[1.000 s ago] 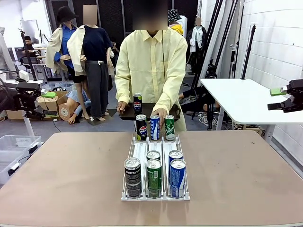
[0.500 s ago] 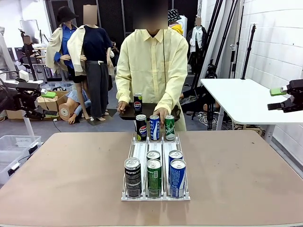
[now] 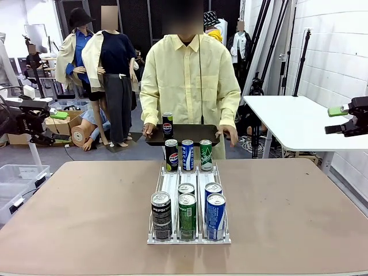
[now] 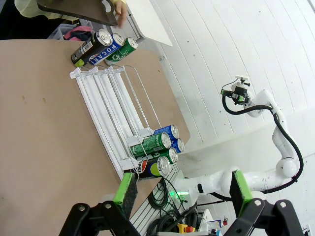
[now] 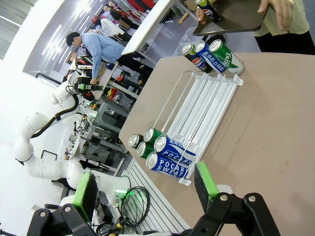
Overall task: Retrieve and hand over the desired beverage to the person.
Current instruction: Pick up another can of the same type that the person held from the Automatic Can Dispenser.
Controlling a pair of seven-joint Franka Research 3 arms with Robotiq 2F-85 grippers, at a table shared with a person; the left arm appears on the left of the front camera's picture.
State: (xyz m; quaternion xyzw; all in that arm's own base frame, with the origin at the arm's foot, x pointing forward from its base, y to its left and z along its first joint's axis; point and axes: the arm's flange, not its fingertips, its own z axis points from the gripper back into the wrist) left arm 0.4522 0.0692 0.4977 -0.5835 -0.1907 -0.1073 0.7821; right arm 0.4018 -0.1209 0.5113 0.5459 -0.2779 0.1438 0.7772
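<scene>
While both claws hang released and empty at the frame's sides, the drinks wait untouched in the rack at lower centre.

The left gripper (image 3: 56,115) sits at mid-left and the right gripper (image 3: 338,111) at mid-right of the front view, jaws spread wide, both well apart from the white rack (image 3: 172,183) on the table (image 3: 86,213). The near-row cans (image 3: 187,215) stand upright side by side and the far-row cans (image 3: 188,155) stand just below the dark tray (image 3: 192,131), which the person (image 3: 184,80) holds at upper centre with one Pepsi can (image 3: 167,123) on it. Which drink is wanted cannot be told. A can is likely stiff but thin-walled, smooth, and weighty if full. It is best pinched across mid-body with moderate squeeze, pads slipped between close neighbours.
</scene>
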